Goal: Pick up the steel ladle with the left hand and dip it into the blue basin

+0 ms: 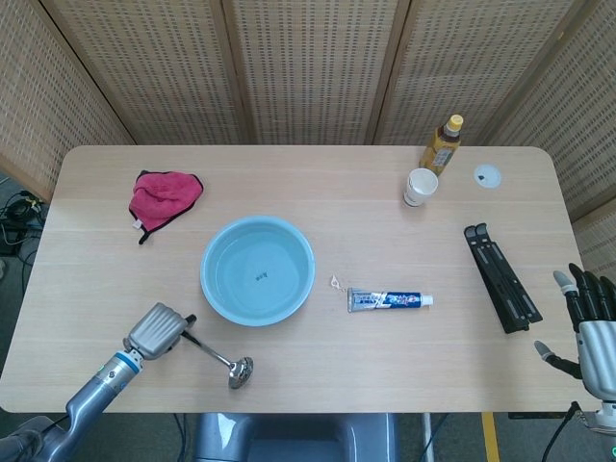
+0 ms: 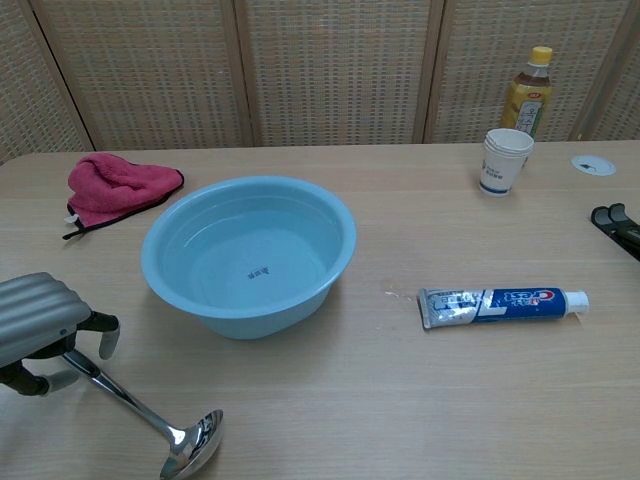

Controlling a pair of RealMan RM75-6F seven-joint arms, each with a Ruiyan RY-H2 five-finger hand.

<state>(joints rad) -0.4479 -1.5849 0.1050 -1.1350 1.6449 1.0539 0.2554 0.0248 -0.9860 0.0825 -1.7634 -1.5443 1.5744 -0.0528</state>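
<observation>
The steel ladle point(image 1: 216, 354) lies flat on the table near the front edge, its bowl point(image 2: 192, 443) toward the right. My left hand point(image 1: 158, 330) sits over its black handle end and hides it. In the chest view the left hand point(image 2: 40, 318) has its fingers curved down on both sides of the shaft, with a gap still showing around it. The blue basin point(image 1: 206, 274) stands just behind and to the right of that hand, its wall point(image 2: 250, 312) close to the fingers. My right hand point(image 1: 591, 325) hangs open off the table's right front corner.
A pink cloth point(image 1: 164, 195) lies at the back left. A toothpaste tube point(image 1: 390, 300) is right of the basin. A paper cup point(image 1: 420, 186) and a bottle point(image 1: 441, 144) stand at the back right, and a black folded stand point(image 1: 500, 277) lies along the right side.
</observation>
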